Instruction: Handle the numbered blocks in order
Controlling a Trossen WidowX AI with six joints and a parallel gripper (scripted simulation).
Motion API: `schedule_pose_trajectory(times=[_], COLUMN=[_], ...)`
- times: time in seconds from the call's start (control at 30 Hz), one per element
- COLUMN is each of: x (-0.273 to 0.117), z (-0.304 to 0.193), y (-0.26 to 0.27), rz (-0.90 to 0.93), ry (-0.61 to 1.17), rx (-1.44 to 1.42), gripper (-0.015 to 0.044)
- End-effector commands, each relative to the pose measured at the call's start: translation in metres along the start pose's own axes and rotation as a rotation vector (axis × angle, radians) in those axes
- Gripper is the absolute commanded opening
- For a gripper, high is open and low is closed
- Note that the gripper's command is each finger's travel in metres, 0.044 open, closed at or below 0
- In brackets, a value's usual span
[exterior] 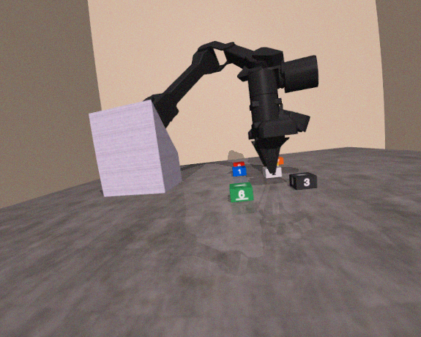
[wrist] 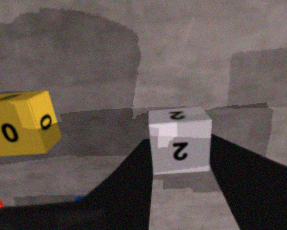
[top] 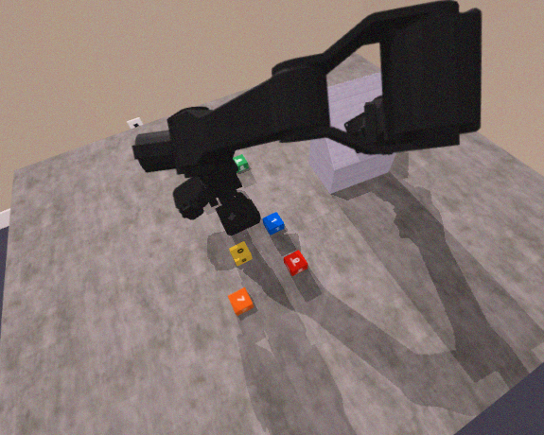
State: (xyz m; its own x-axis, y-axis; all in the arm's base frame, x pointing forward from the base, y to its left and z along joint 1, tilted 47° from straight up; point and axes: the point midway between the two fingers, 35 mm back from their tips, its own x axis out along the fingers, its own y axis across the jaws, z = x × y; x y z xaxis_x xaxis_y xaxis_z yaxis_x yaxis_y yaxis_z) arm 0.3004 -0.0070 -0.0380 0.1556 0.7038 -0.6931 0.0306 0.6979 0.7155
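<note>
My gripper (exterior: pixel 273 173) (wrist: pixel 177 143) points down and is shut on the white block (exterior: pixel 266 173) (wrist: pixel 180 159) showing 2. I cannot tell whether that block touches the table or is just above it; it is hidden in the top view. The yellow block (top: pixel 240 253) (wrist: pixel 20 125) shows 0. The blue block (top: pixel 273 223) (exterior: pixel 239 171) shows 1. The black block (exterior: pixel 303 181) shows 3. The green block (top: pixel 240 163) (exterior: pixel 241 193) shows 6. The orange block (top: pixel 241 302) (exterior: pixel 281 160) shows 7. The red block (top: pixel 295 263) (exterior: pixel 239 164) seems to show 9.
A big pale lilac block (top: pixel 360 165) (exterior: pixel 129 150) stands beside the arm's base. The arm reaches over the table (top: pixel 100 331) (exterior: pixel 132 275) and casts long shadows. The yellow and blue blocks stand near the gripper, on one side of it; the black block stands on another side.
</note>
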Motion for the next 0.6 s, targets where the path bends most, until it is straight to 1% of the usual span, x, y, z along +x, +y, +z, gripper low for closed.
schedule_pose_trajectory(times=[0.0, 0.1, 0.43, 0.47, 0.57], x=[0.0019, 0.0019, 0.0019, 0.0019, 0.0019], z=[-0.0017, -0.0017, -0.0017, -0.0017, -0.0017], y=[0.0004, 0.0004, 0.0004, 0.0004, 0.0004], rz=[0.006, 0.006, 0.006, 0.006, 0.006], ry=[0.002, 0.002, 0.002, 0.002, 0.002], rx=[0.006, 0.006, 0.006, 0.006, 0.006], gripper=[0.0120, 0.0120, 0.0383, 0.0400, 0.0400])
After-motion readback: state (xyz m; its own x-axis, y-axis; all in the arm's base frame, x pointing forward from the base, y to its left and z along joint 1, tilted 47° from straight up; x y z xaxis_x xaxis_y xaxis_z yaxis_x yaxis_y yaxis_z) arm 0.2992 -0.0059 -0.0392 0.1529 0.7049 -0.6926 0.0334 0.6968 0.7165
